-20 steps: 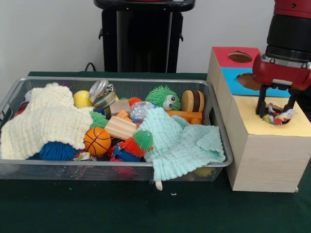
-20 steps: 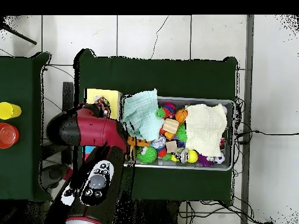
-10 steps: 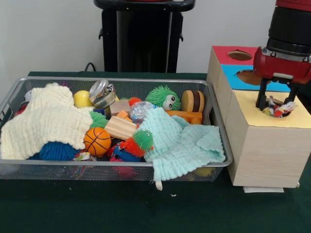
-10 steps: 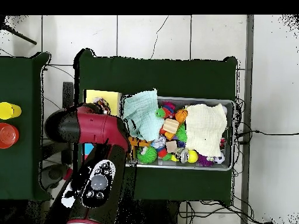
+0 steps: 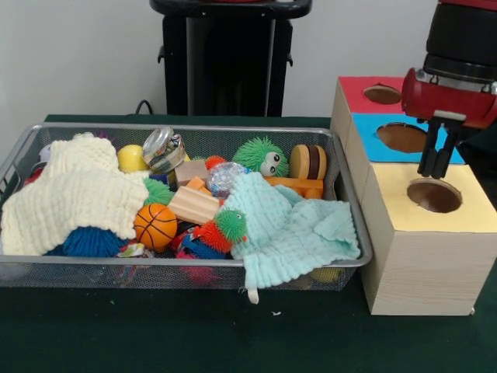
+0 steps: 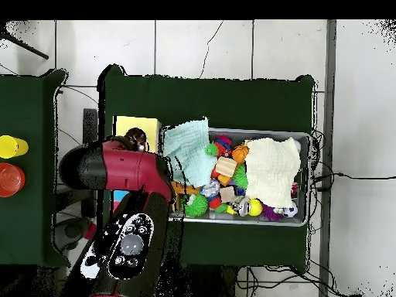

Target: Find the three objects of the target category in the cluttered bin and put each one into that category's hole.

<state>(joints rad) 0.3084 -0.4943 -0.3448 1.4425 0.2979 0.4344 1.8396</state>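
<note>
My gripper point(image 5: 432, 174) hangs just above the yellow hole point(image 5: 434, 195) of the wooden sorting box point(image 5: 419, 256), its two dark fingers pressed together, shut and holding nothing. The hole looks dark but from overhead I see a multicoloured item in it. Behind it are the blue hole point(image 5: 401, 137) and the red hole point(image 5: 382, 94). In the overhead view the red arm point(image 6: 128, 174) covers most of the box; only the yellow top point(image 6: 133, 126) and a bit of the blue top show. The mesh bin point(image 5: 186, 264) holds mixed toys to the left of the box.
In the bin lie a cream cloth point(image 5: 74, 194), a mint cloth point(image 5: 287, 225) draped over the front rim, a basketball point(image 5: 154, 226), a green furry ball point(image 5: 260, 155), a wooden block point(image 5: 192, 204) and a metal tin point(image 5: 161, 148). Yellow point(image 6: 11, 146) and red point(image 6: 11, 179) items sit on a side table.
The multicoloured item that sat between the spread fingers at the yellow hole has gone down into the hole, still partly in sight from overhead. The gripper has risen a little and its fingers have come together.
</note>
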